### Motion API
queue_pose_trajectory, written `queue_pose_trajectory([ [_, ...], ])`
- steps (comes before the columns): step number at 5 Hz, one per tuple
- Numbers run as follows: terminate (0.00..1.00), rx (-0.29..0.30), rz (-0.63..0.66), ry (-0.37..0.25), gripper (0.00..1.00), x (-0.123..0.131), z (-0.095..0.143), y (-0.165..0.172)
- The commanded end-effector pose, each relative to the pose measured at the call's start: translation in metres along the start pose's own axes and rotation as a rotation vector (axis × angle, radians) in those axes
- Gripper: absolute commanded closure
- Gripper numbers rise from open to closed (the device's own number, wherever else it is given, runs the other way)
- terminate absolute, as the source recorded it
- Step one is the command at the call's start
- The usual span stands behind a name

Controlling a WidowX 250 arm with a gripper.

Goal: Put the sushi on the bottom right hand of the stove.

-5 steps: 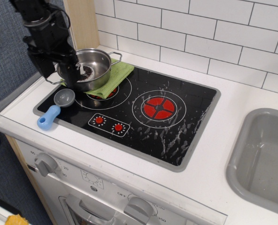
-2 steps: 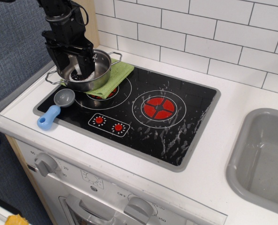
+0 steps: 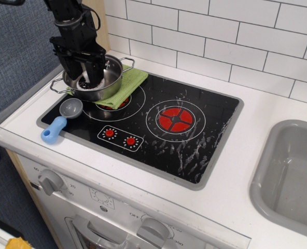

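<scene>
Claw (image 3: pixel 86 79) lowered further into pot (image 3: pixel 97 78) | sushi (image 3: pixel 84 81) seen directly beneath it, inside pot | jaw state cannot be told | stove (image 3: pixel 195 140) bottom-right corner well apart, toward sink

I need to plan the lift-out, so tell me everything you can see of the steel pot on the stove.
The pot is a shiny steel pan with a rolled rim and two wire loop handles, upright. It rests on a folded green cloth over the left burner of the stove. The gripper reaches down into it, hiding most of the inside; a white piece beneath, likely the sushi, barely shows. A grey scoop lies just in front, apart.
</scene>
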State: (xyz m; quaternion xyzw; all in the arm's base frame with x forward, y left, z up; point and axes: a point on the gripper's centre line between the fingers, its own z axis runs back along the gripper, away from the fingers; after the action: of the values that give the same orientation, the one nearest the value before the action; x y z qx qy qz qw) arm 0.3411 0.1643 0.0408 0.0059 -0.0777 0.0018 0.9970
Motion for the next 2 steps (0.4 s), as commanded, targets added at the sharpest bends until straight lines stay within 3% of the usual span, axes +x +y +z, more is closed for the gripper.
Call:
queue_pose_trajectory([
  [1, 0.0, 0.01, -0.022, -0.034, 1.0, 0.008, 0.013, -0.001],
  [2, 0.0, -0.001, -0.022, -0.061, 1.0, 0.007, 0.027, -0.004],
])
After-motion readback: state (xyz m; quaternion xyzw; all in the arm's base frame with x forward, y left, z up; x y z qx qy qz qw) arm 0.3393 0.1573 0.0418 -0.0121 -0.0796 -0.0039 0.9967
